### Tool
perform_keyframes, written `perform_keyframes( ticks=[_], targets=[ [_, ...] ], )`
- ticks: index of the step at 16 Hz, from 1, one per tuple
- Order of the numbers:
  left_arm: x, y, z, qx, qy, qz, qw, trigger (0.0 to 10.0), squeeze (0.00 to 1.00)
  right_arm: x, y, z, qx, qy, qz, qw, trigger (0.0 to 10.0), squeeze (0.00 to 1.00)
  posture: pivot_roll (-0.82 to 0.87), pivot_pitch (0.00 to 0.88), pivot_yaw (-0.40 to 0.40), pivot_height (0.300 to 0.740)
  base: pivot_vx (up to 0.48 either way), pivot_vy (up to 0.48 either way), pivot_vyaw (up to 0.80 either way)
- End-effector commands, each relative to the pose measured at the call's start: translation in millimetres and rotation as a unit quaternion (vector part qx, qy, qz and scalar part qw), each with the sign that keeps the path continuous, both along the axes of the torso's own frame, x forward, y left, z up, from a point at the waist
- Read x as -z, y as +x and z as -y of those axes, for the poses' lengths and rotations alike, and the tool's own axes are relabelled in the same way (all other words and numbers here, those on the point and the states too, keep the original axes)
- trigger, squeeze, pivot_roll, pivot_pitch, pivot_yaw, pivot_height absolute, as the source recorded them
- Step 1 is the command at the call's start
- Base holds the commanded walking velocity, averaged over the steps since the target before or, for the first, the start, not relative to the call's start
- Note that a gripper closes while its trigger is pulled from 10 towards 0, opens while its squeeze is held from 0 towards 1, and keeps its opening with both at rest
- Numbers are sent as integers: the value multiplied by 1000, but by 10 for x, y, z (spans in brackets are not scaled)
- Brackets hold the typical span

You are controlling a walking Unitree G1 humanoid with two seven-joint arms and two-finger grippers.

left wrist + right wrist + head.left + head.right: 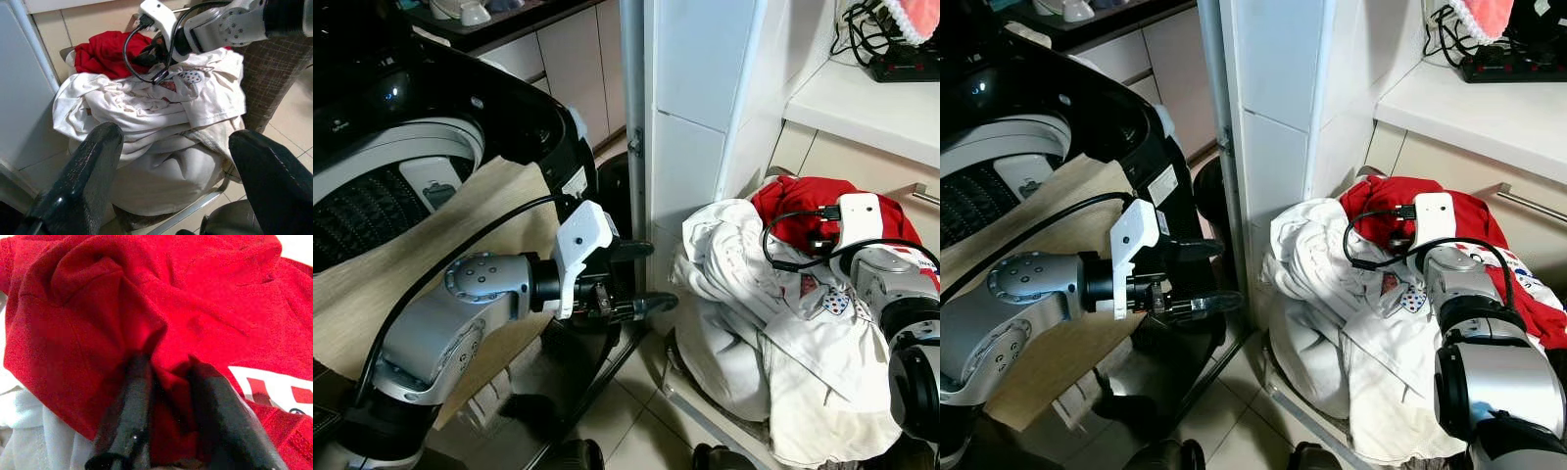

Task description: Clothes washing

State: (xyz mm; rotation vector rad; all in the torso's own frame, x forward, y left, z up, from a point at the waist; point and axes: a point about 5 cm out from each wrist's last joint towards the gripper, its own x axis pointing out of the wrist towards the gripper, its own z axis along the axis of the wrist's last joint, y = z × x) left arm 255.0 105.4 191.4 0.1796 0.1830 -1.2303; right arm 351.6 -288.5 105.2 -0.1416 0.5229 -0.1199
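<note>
Red garment: you see soft matt knit cloth, folded, with a flat white print.
White clothes: thin, creased woven cloth, matt.
Right gripper: its matt black fingers pinch a fold of that red cloth.
Left gripper: fingers parted, black with a fine rough grain and slight sheen.
Washing machine: glossy black plastic.
Floor: smooth, shiny tile.
</note>
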Motion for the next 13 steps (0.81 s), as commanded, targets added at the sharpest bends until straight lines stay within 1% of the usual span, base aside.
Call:
perform_keyframes(
  ticks=[1, 2, 3, 4, 5, 6, 7, 8, 9, 10, 12, 13],
  targets=[
    [44, 21, -21, -13, 13, -9, 1000, 10000, 0, -18, -4, 36, 8, 3, 3, 1000, 0, 0, 74, 63, 85, 740, 0, 0, 0],
    [50, 53, -19, -26, 3, -12, 1000, 10000, 0, -47, 9, 42, 19, 24, 16, 999, 0, 0, 62, 48, 83, 740, 0, 0, 0],
    [75, 101, -29, -44, 11, -4, 999, 10000, 0, -81, 24, 45, 24, 41, 30, 998, 0, 0, 50, 37, 83, 740, 0, 0, 0],
    [118, 163, -55, -66, 39, 20, 997, 10000, 0, -119, 40, 51, 29, 58, 45, 997, 0, 0, 36, 31, 80, 740, 0, 0, 0],
    [161, 218, -75, -87, 55, 42, 994, 10000, 0, -163, 53, 69, 43, 87, 65, 993, 0, 0, 23, 23, 78, 740, 0, 0, 0],
    [181, 266, -78, -115, 54, 51, 991, 10000, 0, -218, 67, 87, 51, 122, 89, 987, 0, 0, 1, 14, 80, 740, 0, 0, 0],
    [192, 337, -82, -159, 48, 47, 985, 10000, 0, -324, 97, 92, 39, 167, 124, 977, 0, 0, -17, 9, 82, 740, 0, 0, 0],
    [199, 349, -81, -165, 48, 41, 984, 10000, 0, -346, 101, 95, 35, 172, 130, 976, 0, 0, -22, 6, 82, 740, 0, 0, 0],
    [190, 401, -80, -181, 41, 50, 981, 10000, 0, -474, 126, 95, 14, 199, 158, 967, 0, 0, -43, 0, 75, 740, 0, 0, 0],
    [183, 420, -77, -183, 39, 55, 981, 10000, 0, -546, 134, 95, 2, 208, 171, 963, 0, 0, -46, 0, 74, 740, 0, 0, 0],
    [53, 504, -42, -204, -1, 65, 977, 10000, 0, -919, 110, 38, -67, 224, 217, 948, 0, 0, -65, 0, 75, 740, 0, 0, 0],
    [-42, 528, -2, -203, -30, 75, 976, 10000, 0, -1136, 66, 2, -96, 238, 242, 936, 0, 0, -71, 0, 74, 740, 0, 0, 0]
  ],
)
